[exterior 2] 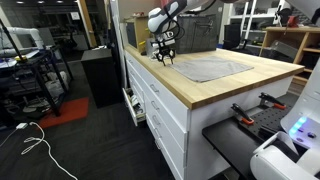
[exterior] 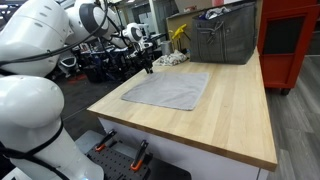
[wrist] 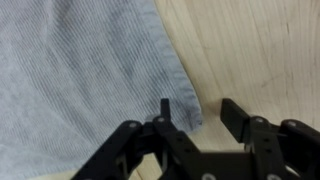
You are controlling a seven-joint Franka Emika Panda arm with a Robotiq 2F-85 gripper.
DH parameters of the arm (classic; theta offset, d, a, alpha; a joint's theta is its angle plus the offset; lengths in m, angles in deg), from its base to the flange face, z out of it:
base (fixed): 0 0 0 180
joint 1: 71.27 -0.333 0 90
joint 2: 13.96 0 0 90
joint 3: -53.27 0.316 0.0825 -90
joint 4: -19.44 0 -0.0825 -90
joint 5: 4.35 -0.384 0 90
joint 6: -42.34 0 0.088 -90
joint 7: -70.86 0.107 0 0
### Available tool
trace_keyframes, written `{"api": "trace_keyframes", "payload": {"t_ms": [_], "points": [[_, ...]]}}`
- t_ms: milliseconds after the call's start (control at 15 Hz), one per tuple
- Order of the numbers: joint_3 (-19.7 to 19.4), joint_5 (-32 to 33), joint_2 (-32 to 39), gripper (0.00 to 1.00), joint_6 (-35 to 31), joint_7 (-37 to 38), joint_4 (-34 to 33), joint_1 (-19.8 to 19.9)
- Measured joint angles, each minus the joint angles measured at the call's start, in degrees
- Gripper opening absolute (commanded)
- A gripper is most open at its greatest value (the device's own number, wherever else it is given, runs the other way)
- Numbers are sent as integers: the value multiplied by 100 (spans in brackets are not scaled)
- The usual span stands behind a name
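Worktop: a pale butcher-block top filled the middle of both exterior views.
Drawers: white drawer fronts ran beneath it, left of centre.
Floor: the dark grey floor carried a red mat at the left edge.
Upper right: a red tool cabinet stood beside a grey fabric bag.
Far right: wooden shelving.
Light: even and indoor.

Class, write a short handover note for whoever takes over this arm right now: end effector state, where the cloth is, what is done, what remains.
End effector: jaws apart, low at a corner of the cloth, one fingertip over the fabric, the other over bare wood.
Cloth: grey, spread flat on the wooden table.
Done: end effector set astride the cloth's edge.
Left: cloth not yet pinched or lifted.
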Motion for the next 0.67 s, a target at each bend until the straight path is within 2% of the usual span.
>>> {"api": "trace_keyframes", "payload": {"t_ms": [200, 267, 667], "points": [[-1, -3, -1, 4, -2, 199, -23, -17], [-2, -3, -2, 1, -7, 262, -21, -27], [-5, 0, -67, 0, -41, 626, 113, -78]]}}
